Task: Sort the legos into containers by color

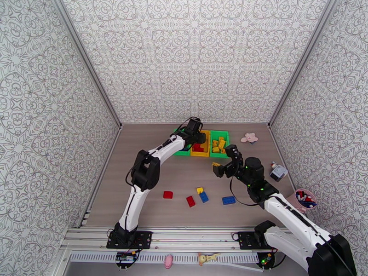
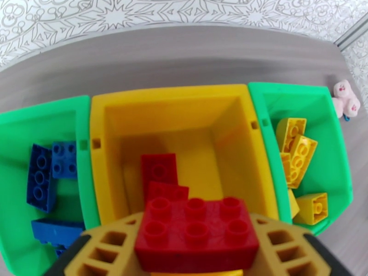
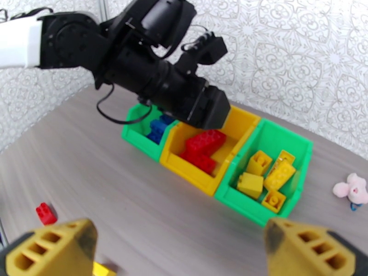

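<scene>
left jaws (image 2: 198, 247) closed on a red 2x3 brick (image 2: 195, 226), fingers against both short ends; can't tell how firm the clamp is; brick held studs-up right above the yellow bin (image 2: 103, 134) because reds go there; two red bricks (image 2: 158, 173) lie in it below the jaws; green bin with blues (image 2: 14, 134) is left of the jaws, green bin with yellows (image 2: 331, 148) is right of them; my read: this is the drop step.

right jaws (image 3: 181, 249) wide open and empty, hanging over the tabletop (image 1: 207, 217), likely lining up the next pick; a loose red brick (image 3: 45, 213) lies just outside their left finger; bins are well ahead of them; a handful of loose bricks not yet sorted.

tabletop is flat grey wood-grain; patterned white walls (image 1: 184, 56) on three sides.
</scene>
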Robot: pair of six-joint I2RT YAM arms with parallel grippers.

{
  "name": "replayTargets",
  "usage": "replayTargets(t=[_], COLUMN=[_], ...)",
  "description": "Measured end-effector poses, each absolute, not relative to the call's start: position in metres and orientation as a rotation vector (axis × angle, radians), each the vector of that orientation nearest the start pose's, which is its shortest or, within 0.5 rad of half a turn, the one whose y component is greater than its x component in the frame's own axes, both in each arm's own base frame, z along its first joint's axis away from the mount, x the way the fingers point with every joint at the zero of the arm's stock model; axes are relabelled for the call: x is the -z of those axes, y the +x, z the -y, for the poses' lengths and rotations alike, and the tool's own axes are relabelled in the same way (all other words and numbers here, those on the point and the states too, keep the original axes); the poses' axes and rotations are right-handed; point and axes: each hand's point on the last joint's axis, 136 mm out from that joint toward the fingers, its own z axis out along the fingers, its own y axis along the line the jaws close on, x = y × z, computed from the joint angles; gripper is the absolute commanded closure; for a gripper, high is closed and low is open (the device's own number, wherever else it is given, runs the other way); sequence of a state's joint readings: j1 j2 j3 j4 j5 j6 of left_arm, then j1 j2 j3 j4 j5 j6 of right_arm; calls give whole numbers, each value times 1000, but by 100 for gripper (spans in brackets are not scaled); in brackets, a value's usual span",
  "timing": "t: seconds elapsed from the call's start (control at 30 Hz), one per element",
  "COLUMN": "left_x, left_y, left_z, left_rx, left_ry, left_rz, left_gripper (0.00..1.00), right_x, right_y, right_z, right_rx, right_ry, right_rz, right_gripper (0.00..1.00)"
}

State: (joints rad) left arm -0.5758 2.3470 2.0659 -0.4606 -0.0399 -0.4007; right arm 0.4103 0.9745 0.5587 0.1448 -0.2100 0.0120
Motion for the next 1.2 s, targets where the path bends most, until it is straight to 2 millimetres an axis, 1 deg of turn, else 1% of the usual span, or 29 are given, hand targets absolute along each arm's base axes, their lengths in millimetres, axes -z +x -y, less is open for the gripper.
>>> replayTargets(t=[0.03,0.17,0.27,0.33,0.4,0.47,0.53,0.6,0.67,0.73,0.77,0.8,0.93,1.03,1.07,1.2], left_x=[-126,-130,-129,-129,-135,-146,-161,-181,-196,-204,-205,-205,-199,-189,-185,-157], left_y=[540,540,536,528,515,501,487,471,453,428,418,403,347,315,308,270], left_z=[342,342,339,334,326,318,310,301,294,289,286,284,275,266,263,242], left_rx=[441,429,416,408,399,389,387,392,405,440,452,474,546,560,558,515], left_ry=[190,210,230,237,246,259,263,275,320,415,456,517,755,900,939,1137], left_rz=[-2344,-2335,-2340,-2354,-2360,-2352,-2332,-2298,-2267,-2249,-2247,-2245,-2259,-2283,-2286,-2285], left_gripper=[34,24,16,12,6,0,0,0,0,0,0,0,0,1,1,0], right_x=[-223,-222,-223,-223,-224,-225,-226,-227,-228,-228,-229,-229,-230,-229,-229,-222], right_y=[310,309,307,305,300,295,291,286,281,273,271,268,260,256,256,253], right_z=[-174,-175,-177,-181,-186,-193,-199,-205,-211,-218,-220,-222,-228,-231,-232,-235], right_rx=[-488,-494,-507,-527,-563,-596,-626,-651,-667,-686,-692,-699,-714,-721,-724,-743], right_ry=[-514,-520,-533,-555,-591,-633,-676,-727,-777,-832,-854,-877,-954,-992,-1003,-1035], right_rz=[-1792,-1793,-1789,-1783,-1773,-1760,-1747,-1732,-1721,-1708,-1704,-1698,-1681,-1675,-1673,-1682], right_gripper=[0,0,0,0,1,0,0,1,0,1,0,0,1,1,1,0])
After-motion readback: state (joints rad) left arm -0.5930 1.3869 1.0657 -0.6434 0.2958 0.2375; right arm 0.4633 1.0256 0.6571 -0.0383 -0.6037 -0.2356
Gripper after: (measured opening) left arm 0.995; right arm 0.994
